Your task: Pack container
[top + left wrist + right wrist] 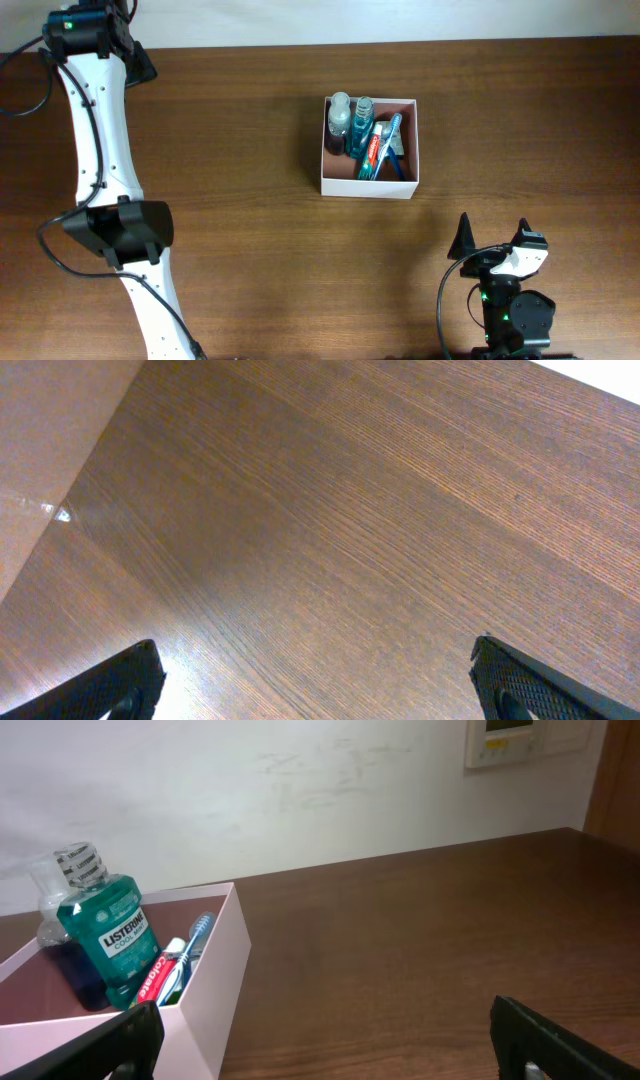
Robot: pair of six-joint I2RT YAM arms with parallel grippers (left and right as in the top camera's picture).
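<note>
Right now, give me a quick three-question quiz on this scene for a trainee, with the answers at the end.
1. True or false: the container is empty.
2. Which brand shows on the mouthwash bottle? A Scope, B Listerine, C Crest.
3. Fill in: the left gripper and the right gripper both stand ___, holding nothing.

Key
1. False: a Colgate toothpaste tube and a blue toothbrush lie inside with the bottles.
2. B
3. open
</note>
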